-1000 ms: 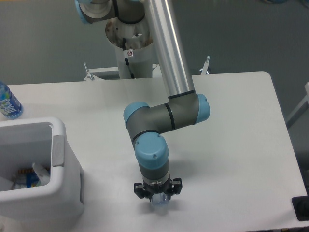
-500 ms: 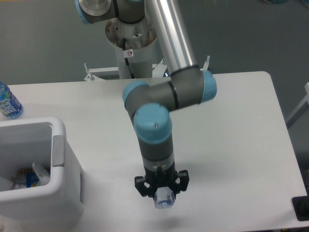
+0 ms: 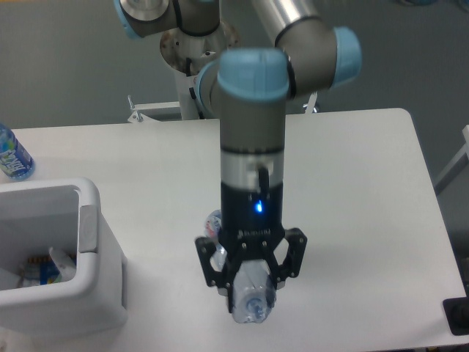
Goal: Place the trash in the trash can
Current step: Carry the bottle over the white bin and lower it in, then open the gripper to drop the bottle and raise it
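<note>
Since the end effector [image 3: 250, 282] at lower centre of the frame is clamped on the clear crushed bottle [image 3: 251, 297], cap end pointing toward the camera, I'd call this the carry step. Looks lifted off the tabletop [image 3: 352, 191], though I can't be sure. Next move, I reckon: swing it left and over the trash can [image 3: 88, 220] at lower left, then let go above the opening. Something's already lying inside the bin, too small to make out. Up at far left sits a blue-tinted bottle [image 3: 12, 155], not our concern.
</note>
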